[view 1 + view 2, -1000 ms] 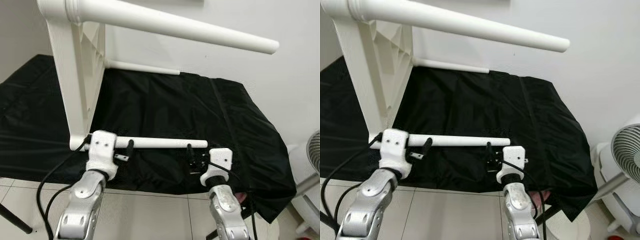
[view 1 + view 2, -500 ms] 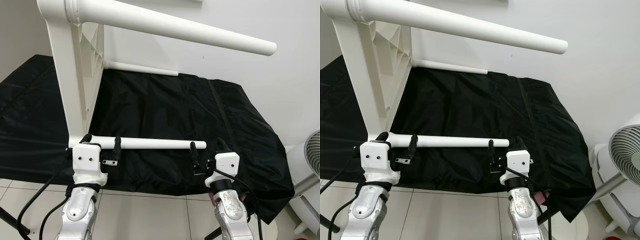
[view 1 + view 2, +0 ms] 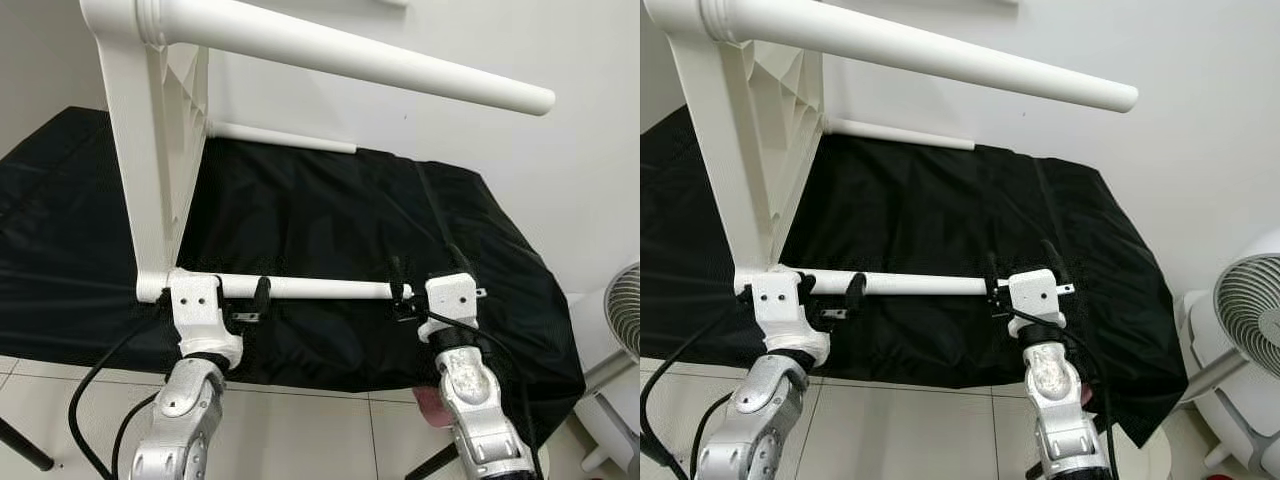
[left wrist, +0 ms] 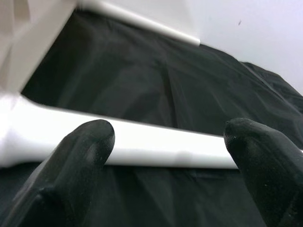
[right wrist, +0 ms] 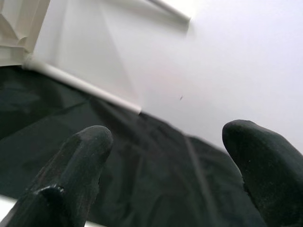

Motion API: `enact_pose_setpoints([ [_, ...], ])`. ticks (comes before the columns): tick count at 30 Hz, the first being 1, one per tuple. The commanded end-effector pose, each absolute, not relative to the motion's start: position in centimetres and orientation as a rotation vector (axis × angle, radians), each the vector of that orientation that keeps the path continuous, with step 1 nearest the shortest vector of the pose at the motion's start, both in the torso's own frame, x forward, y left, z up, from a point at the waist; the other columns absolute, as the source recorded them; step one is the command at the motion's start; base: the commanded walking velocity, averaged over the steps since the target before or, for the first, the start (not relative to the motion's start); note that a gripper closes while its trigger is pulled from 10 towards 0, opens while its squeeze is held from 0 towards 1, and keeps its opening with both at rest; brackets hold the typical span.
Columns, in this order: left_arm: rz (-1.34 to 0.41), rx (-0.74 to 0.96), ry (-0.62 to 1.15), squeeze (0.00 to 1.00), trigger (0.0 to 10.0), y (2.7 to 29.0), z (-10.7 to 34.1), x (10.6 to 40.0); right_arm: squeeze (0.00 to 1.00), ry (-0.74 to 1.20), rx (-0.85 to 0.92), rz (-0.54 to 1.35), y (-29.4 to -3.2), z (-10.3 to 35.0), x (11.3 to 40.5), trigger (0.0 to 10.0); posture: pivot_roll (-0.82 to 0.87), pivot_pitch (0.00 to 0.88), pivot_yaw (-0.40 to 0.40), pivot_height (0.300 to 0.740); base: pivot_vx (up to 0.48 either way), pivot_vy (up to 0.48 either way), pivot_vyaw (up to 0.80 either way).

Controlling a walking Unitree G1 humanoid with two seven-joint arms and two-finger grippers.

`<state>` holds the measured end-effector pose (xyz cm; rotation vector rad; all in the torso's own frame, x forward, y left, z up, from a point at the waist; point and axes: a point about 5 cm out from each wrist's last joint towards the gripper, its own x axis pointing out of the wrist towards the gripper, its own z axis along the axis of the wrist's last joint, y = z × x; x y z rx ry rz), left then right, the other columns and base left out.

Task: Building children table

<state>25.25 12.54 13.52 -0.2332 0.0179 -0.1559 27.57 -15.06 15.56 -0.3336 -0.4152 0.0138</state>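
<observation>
Item one: white children's table (image 3: 150,160), tipped on its side on a bench draped in black cloth (image 3: 320,230), its top standing upright at my left and its legs pointing sideways to my right. Upper near leg (image 3: 350,62) runs high across the view; far leg (image 3: 285,138) lies along the back of the bench by the white wall (image 3: 560,50); lower near leg (image 3: 300,288) lies just above the cloth at the front edge. Item two: my left gripper (image 3: 240,300), fingers spread along the lower near leg close to where it joins the top; in the left wrist view the leg (image 4: 142,146) passes behind both spread fingertips (image 4: 90,142). Item three: my right gripper (image 3: 425,275), fingers spread, at the free end of that same leg. Item four: white fan (image 3: 1250,320), on the floor to my right, beside the bench.
</observation>
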Motion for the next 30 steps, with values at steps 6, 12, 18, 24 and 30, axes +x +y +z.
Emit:
enact_pose_setpoints([
  [6,-0.057,-0.309,0.117,0.0,10.0,12.8,13.1,25.9,0.0,-0.611,-0.497,-0.011,-15.0,19.4,27.8,10.0,0.02,0.0,-0.111,0.74,0.0,0.0,0.0],
  [12,-0.13,-0.323,0.1,0.0,10.0,11.3,14.2,26.2,0.0,-0.855,-0.724,-0.01,-13.4,23.0,27.8,10.0,0.02,0.0,-0.109,0.74,0.0,0.0,0.0],
  [18,-0.151,-0.297,0.101,0.0,10.0,10.9,14.6,26.4,0.0,-0.984,-0.869,0.002,-11.9,24.2,28.4,10.0,0.02,0.0,-0.112,0.74,0.0,0.0,0.0],
  [24,-0.147,-0.285,0.117,0.0,10.0,11.0,14.6,26.5,0.0,-1.062,-0.945,-0.013,-10.7,24.7,29.4,10.0,0.02,0.0,-0.117,0.74,0.0,0.0,0.0],
  [30,-0.146,-0.265,0.112,0.0,10.0,11.0,14.8,26.7,0.0,-1.11,-0.925,0.023,-9.4,27.7,30.7,10.0,0.02,0.0,-0.123,0.74,0.0,0.0,0.0],
])
